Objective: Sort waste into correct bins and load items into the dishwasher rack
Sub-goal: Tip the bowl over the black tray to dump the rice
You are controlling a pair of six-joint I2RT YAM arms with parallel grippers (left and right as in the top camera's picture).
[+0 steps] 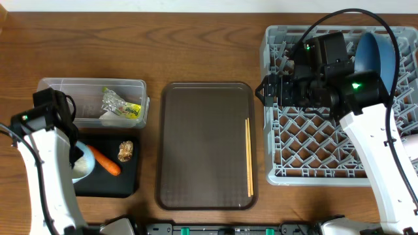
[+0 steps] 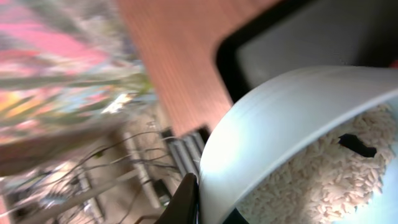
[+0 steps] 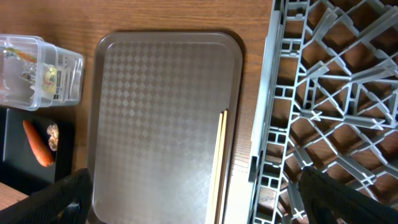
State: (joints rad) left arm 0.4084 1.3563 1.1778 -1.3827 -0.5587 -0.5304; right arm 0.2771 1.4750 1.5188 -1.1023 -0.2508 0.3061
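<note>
My left gripper [image 2: 210,208] is shut on the rim of the small white bowl [image 2: 280,118], one finger outside and one inside. The bowl is tilted and holds white rice [image 2: 323,177]. From overhead the bowl [image 1: 83,164] hangs over the left end of the black tray [image 1: 129,181], where an orange carrot [image 1: 105,160] and a brown scrap [image 1: 125,151] lie. Crumpled paper with a green-yellow wrapper [image 1: 121,104] sits in the clear tub [image 1: 65,85]. My right gripper [image 1: 264,91] stands open and empty over the grey rack's [image 1: 313,171] left edge. A blue plate [image 1: 375,55] stands in the rack.
A brown serving tray [image 1: 202,143] lies between the bins and the rack, with wooden chopsticks [image 1: 249,156] along its right side. In the right wrist view the chopsticks [image 3: 219,155] lie just left of the rack wall [image 3: 264,124]. Black cables arc over the rack.
</note>
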